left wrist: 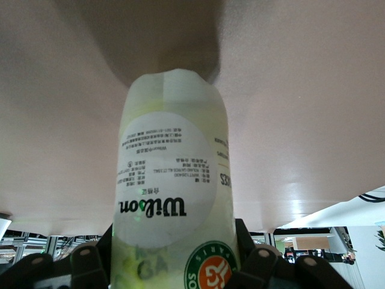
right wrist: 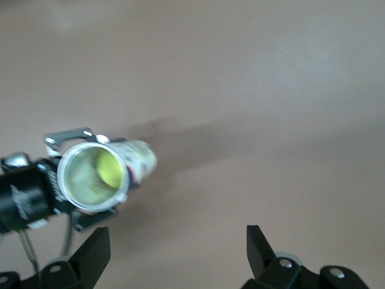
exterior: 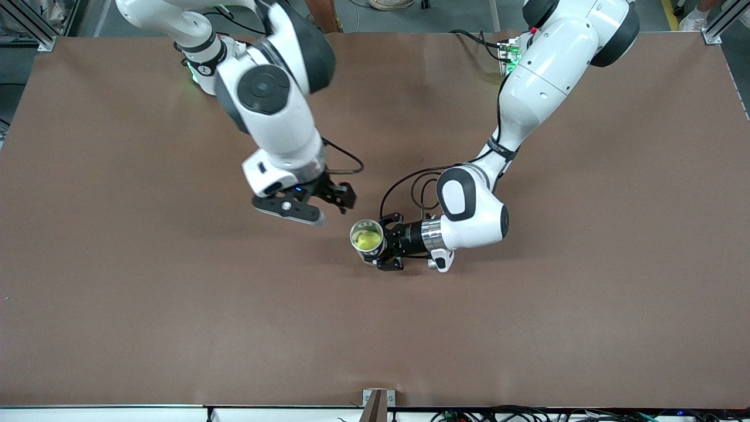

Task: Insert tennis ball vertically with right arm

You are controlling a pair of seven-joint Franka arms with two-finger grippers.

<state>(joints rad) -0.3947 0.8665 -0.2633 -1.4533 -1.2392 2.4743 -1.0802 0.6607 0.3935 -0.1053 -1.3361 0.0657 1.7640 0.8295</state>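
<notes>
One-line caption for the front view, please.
Left claw holds an upright open tennis ball can with a ball inside; the empty, open right claw hovers beside it.

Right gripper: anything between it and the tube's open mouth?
Nothing visible. The clear plastic Wilson ball tube stands upright, clamped by the left gripper, with a yellow tennis ball already inside. The right gripper hovers open and empty over bare brown table beside it.

Brown table (exterior: 176, 328); metal bracket (exterior: 378, 404) at nearest edge, cables (exterior: 527, 415) beside.
</notes>
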